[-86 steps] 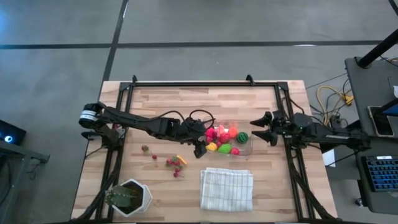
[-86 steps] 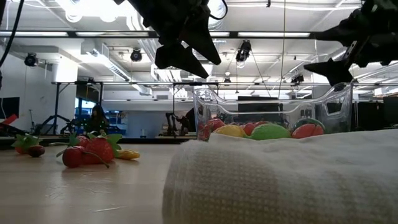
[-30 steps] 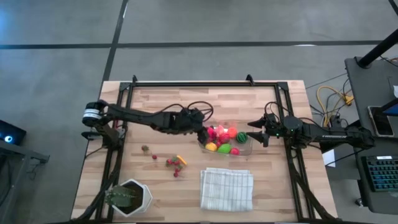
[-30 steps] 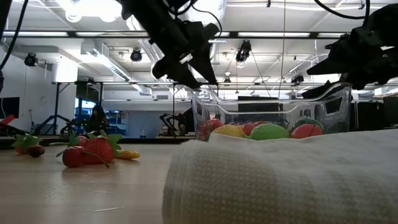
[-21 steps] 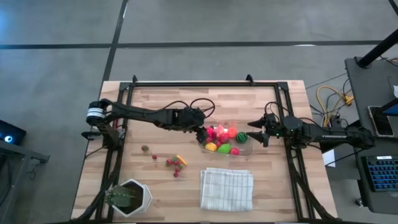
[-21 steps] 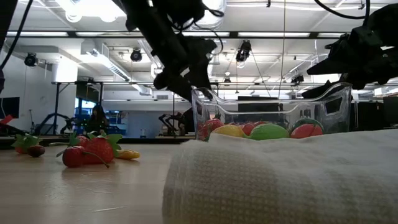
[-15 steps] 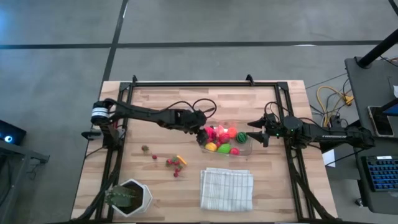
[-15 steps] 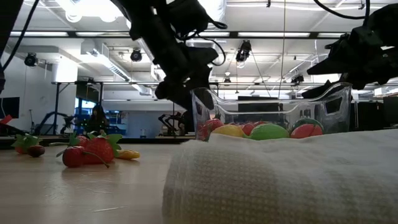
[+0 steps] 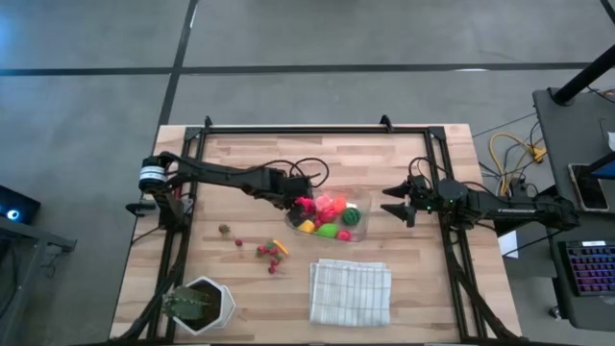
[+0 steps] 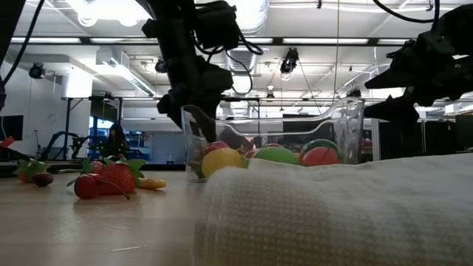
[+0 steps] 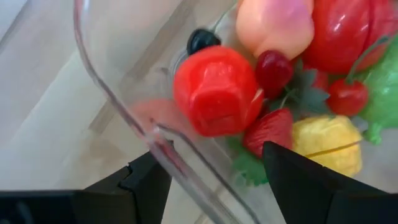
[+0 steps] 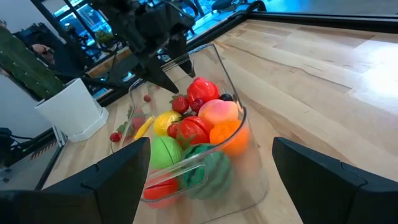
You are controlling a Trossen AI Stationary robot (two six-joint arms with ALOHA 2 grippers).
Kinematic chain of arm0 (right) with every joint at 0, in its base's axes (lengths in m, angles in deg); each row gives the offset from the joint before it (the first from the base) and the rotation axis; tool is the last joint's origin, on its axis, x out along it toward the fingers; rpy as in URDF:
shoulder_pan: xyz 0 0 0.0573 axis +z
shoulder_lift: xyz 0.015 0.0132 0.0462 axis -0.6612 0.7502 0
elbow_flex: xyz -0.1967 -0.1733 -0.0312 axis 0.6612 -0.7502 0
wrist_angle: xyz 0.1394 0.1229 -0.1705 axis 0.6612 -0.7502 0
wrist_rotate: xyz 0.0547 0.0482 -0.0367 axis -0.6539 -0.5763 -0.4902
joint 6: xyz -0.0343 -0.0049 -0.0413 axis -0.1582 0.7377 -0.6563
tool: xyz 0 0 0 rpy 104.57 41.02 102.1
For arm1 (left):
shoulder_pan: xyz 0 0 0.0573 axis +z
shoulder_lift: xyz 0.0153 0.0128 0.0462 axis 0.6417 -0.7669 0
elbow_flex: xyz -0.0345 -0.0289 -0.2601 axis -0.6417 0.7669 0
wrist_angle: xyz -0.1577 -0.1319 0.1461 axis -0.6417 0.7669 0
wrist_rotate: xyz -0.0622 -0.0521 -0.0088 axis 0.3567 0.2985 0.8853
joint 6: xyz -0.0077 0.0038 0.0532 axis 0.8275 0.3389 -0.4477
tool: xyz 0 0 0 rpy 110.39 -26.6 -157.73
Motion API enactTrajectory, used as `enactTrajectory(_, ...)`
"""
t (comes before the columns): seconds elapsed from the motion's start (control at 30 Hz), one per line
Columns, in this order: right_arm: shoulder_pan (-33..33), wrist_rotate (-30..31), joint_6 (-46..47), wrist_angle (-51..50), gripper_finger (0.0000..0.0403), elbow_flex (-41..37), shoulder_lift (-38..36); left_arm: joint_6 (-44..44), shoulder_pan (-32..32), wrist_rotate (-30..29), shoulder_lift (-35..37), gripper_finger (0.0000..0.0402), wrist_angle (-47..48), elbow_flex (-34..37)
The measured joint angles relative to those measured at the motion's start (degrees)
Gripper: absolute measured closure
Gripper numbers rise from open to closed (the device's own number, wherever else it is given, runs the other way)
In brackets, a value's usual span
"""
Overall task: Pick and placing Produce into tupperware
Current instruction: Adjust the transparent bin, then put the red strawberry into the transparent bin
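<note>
Currently my left jaws [image 9: 291,204] straddle the near wall of the tupperware [image 9: 357,231], one finger inside, one outside, hooking that wall. The tupperware sits mid-counter [image 9: 240,159], above the folded cloth [image 9: 350,291], loaded with produce [image 9: 325,213]. More produce, the loose berries [image 9: 270,256], lies on the counter left of the tupperware, not yet loaded. My right jaws [image 9: 390,205] hang wide and empty, just right of the tupperware. Risk: the left jaws hook one thin wall only, so a quick pull may tip the tupperware and spill its contents, or the wall may slip free.
</note>
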Motion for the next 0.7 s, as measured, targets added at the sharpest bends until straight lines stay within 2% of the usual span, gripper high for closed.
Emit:
enactTrajectory(0.1,0.0,0.0,0.01,0.0,0.0074,0.02,0.0,0.43,-0.67,-1.48,1.27,0.0171,-1.61,-0.79)
enactTrajectory(0.27,0.0,0.0,0.01,-0.01,0.0074,0.02,0.0,-0.43,-2.97,-7.18,5.69,0.0171,-4.71,-2.49)
enactTrajectory(0.47,0.0,0.02,0.0,0.0,0.0074,0.04,0.0,-6.06,-5.91,-8.11,11.06,0.0171,-2.36,-2.52)
enactTrajectory(0.57,-0.01,0.11,0.0,-0.04,0.0074,0.04,0.0,-2.56,-6.22,-7.7,12.46,0.0171,6.14,-2.59)
enactTrajectory(0.7,-0.01,0.35,0.0,-0.02,0.0074,0.04,0.0,1.35,-7.22,-6.93,12.47,0.0171,27.45,-2.42)
